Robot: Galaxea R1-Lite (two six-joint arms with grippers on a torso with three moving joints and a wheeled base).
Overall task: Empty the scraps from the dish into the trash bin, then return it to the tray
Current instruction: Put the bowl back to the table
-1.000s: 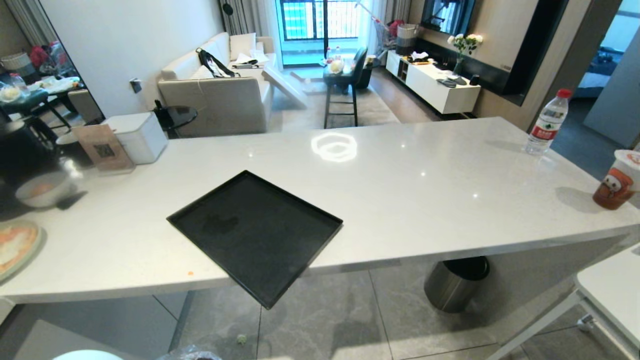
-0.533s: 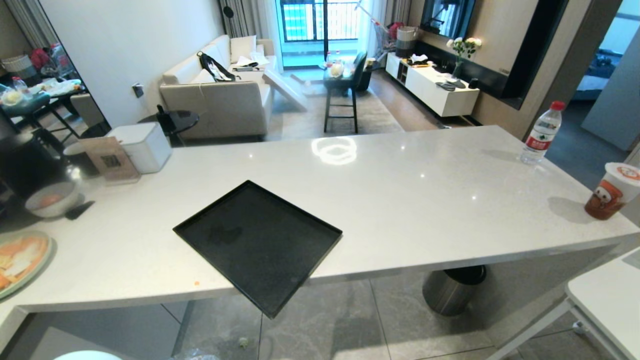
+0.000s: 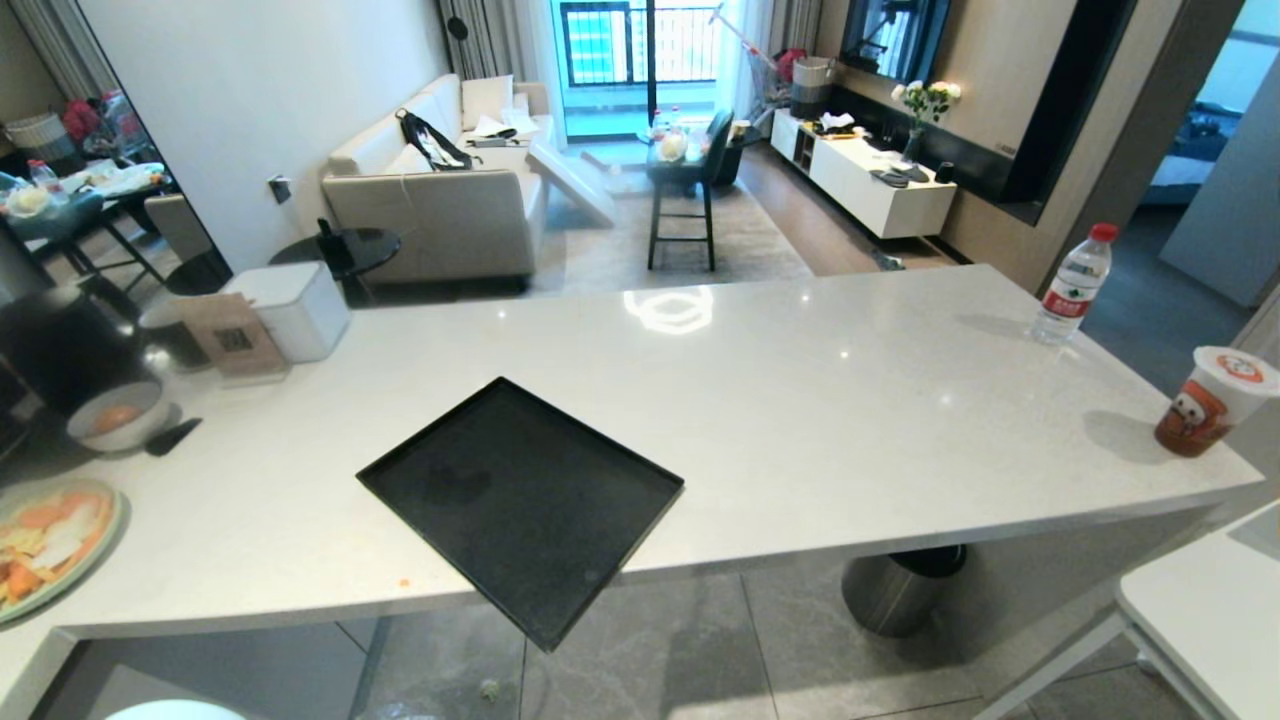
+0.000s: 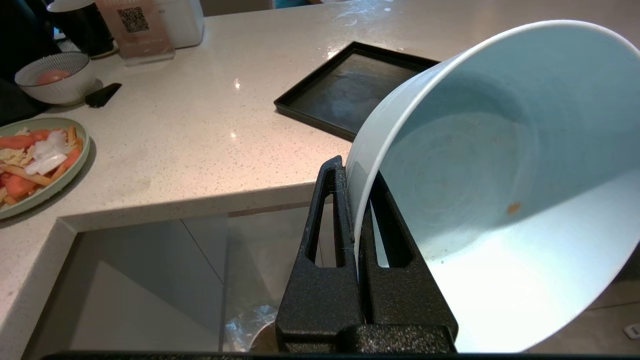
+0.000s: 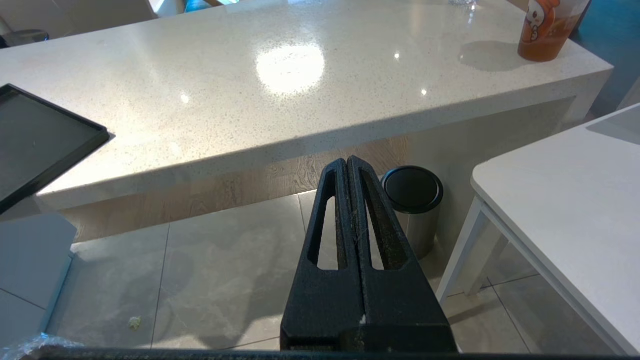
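Bowl emptied bar a crumb, pinched at rim by L pincer. Head view risen since a sec ago; tray bare on bench. Next: set back. R pincer pressed shut.

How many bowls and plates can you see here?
3. A pale blue bowl, nearly empty, is pinched by its rim in the robot's left hand. A small bowl and a green plate of vegetables sit on the counter. Others may be out of view.

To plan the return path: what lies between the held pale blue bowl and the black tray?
Only bare white countertop lies between the pale blue bowl and black tray, in the left wrist view.
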